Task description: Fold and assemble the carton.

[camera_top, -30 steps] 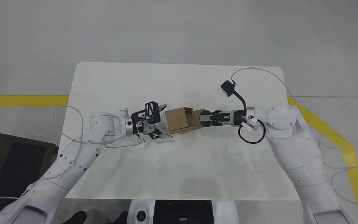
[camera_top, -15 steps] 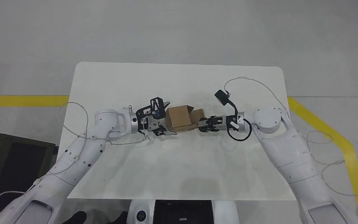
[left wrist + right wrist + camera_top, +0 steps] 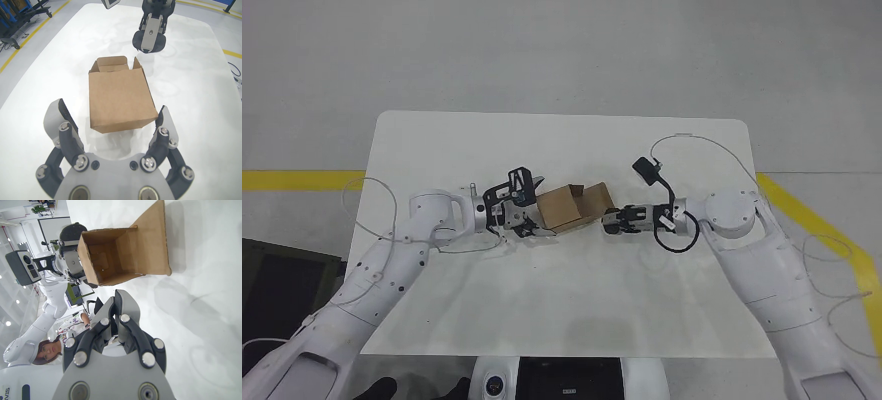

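Looking down from the top camera, I am seeing the carton (image 3: pixel 567 207) lying on its side about the middle of the tabletop (image 3: pixel 442 140), well away from all four edges and sitting between my two grippers. The left gripper (image 3: pixel 530 208) is hovering at the carton's closed end, on the side toward the tabletop's left edge. Its wrist camera is showing the brown carton (image 3: pixel 121 98) running away from the left gripper (image 3: pixel 111 111), whose fingers (image 3: pixel 56 113) are spread wide, one on either side of that closed end. One finger is sitting just beside the near corner, and I cannot tell whether it is touching the cardboard. The right gripper (image 3: pixel 610 220) is hanging at the open end, toward the tabletop's right edge, near the carton. Its own camera is looking straight into the mouth of the carton (image 3: pixel 113 256), where a long flap (image 3: pixel 151 243) is folding outward over the white tabletop (image 3: pixel 198 323). There the right gripper (image 3: pixel 117 294) is showing its fingers (image 3: pixel 130 306) pressed together with nothing between them, the tips just short of the open rim. From the left wrist I am seeing the right gripper (image 3: pixel 149 40) beyond the flaps, apart from the cardboard.
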Action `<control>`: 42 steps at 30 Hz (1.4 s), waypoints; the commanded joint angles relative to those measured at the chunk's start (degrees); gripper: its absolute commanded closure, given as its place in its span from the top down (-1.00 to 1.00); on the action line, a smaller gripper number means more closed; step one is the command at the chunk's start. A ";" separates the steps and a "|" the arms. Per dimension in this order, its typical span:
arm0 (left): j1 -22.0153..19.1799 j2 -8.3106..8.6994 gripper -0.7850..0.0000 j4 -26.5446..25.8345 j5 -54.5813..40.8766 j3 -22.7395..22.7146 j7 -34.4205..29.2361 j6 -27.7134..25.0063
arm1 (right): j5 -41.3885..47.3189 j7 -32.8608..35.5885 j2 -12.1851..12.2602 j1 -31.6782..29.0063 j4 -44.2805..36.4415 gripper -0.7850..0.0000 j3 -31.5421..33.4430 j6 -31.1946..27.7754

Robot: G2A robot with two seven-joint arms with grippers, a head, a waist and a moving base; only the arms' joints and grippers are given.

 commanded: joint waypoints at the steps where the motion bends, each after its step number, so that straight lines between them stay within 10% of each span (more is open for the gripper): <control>1: 0.35 0.01 1.00 -0.35 -0.17 -0.26 -0.28 -0.12 | 0.06 -0.35 -0.07 0.05 0.41 -1.00 -0.52 -0.23; 42: -0.25 -1.12 1.00 2.62 1.16 -1.84 -0.43 -5.48 | 8.59 0.19 -9.62 21.53 39.38 -1.00 -18.85 -24.23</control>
